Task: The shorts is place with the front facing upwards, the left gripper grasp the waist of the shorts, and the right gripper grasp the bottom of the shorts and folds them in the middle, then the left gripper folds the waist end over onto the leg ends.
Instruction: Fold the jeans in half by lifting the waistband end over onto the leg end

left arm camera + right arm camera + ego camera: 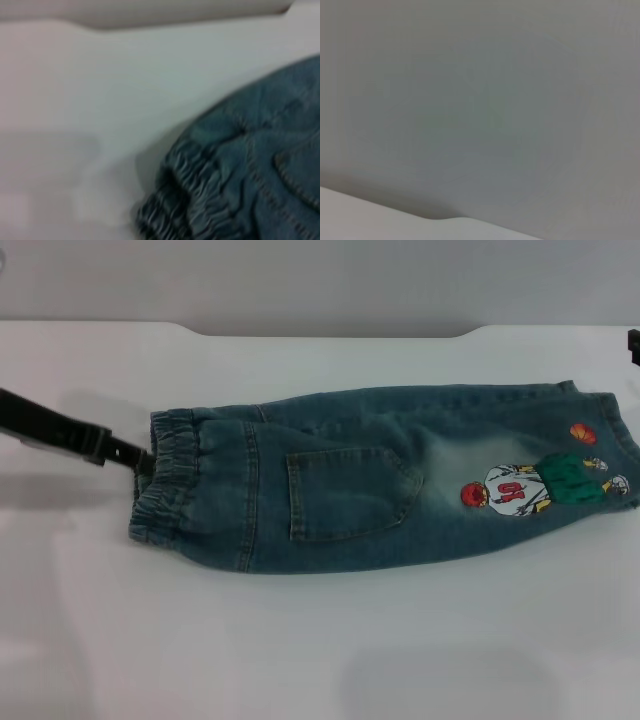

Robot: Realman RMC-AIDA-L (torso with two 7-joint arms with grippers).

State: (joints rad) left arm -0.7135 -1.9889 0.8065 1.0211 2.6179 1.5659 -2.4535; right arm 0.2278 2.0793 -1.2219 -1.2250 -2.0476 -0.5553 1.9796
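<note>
The shorts [380, 480] lie folded lengthwise on the white table [300, 640], stretched from left to right. Their gathered waist [165, 475] is at the left, and the bottom of the shorts [612, 435] is at the far right. A back pocket faces up in the middle and the cartoon patch [535, 485] sits near the leg ends. My left gripper [143, 462] comes in from the left on its black bar and its tip hovers above the waist edge. The left wrist view shows the shorts [270, 150] and their ruffled waist [190, 200] close up. Only a black sliver of my right gripper [634, 346] shows at the right edge, apart from the denim.
The table's far edge [330, 332] runs along the back with a shallow notch, and a pale wall stands behind it. Bare white tabletop lies in front of and behind the shorts. The right wrist view shows only the wall and a strip of table edge [380, 220].
</note>
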